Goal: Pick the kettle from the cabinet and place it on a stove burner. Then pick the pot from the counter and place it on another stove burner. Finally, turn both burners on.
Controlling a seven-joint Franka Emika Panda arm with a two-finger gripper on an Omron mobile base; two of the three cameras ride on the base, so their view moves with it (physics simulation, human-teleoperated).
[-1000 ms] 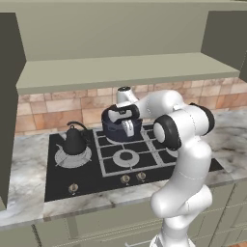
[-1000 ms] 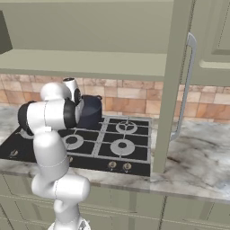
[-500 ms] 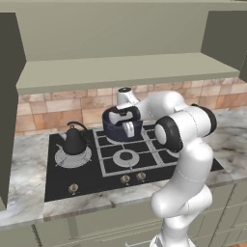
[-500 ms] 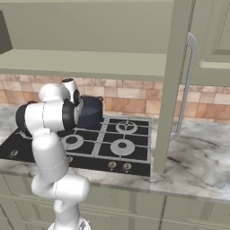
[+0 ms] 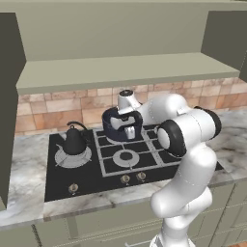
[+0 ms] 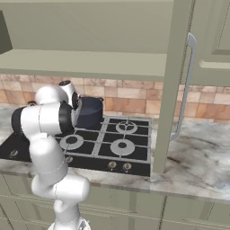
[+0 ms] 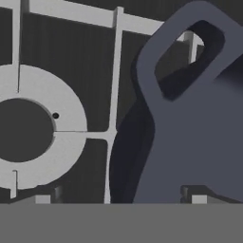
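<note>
The white arm rises at the near right, bends at its dark elbow and reaches to the far left. The wrist points the gripper [image 5: 126,126] down. Its two fingers [image 5: 130,132] stand wide apart, and they grip nothing.

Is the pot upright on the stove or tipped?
Upright: the pot sits level on a rear grate of the stove, rim facing up, the gripper open at it.

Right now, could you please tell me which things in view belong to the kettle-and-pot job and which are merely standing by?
Job:
- small near-black kettle on the wide silvery burner
- wide navy pot on a rear burner
- open gripper at the pot

Standing by:
- front burner knobs
- marbled counter
- olive cabinet door
- brick backsplash
</note>
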